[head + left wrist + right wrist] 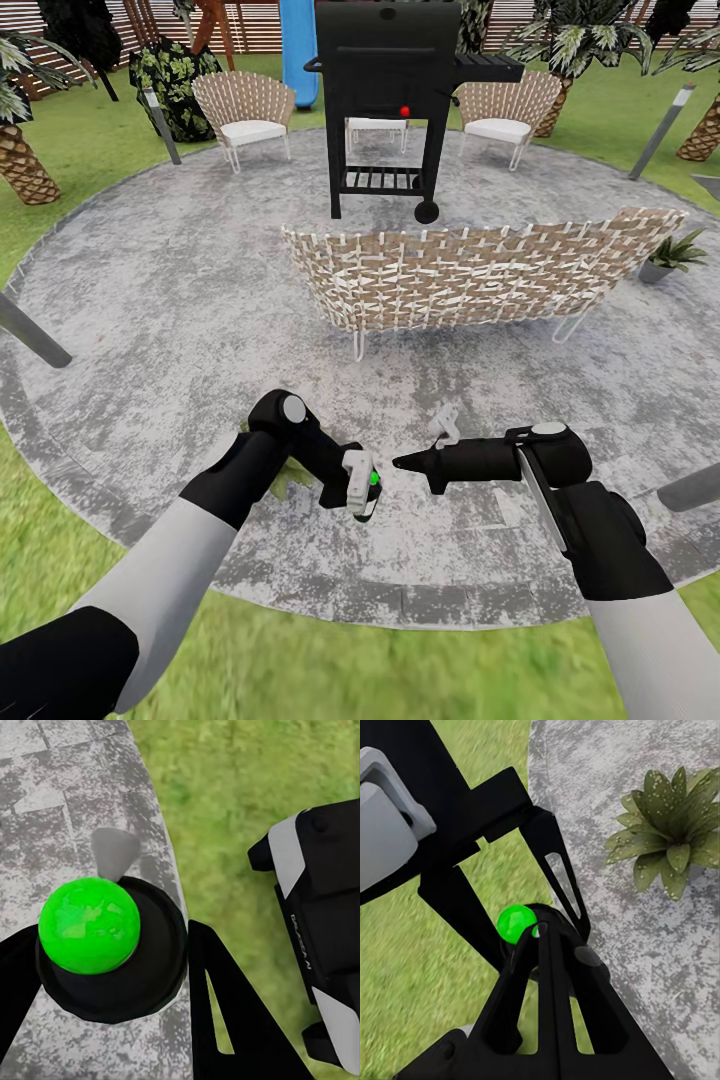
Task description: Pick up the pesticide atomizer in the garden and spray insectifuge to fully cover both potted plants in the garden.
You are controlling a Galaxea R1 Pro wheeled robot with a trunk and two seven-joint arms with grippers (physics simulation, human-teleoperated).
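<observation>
One light, stiff, likely slick atomizer sits upright in the left gripper, clamped around its body near centre; right gripper closed, empty, just beside; grip mid-body below the trigger.

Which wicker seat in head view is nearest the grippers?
The long wicker sofa mid-patio, its back toward the robot. The two wicker chairs sit farther off, flanking the black grill.
</observation>
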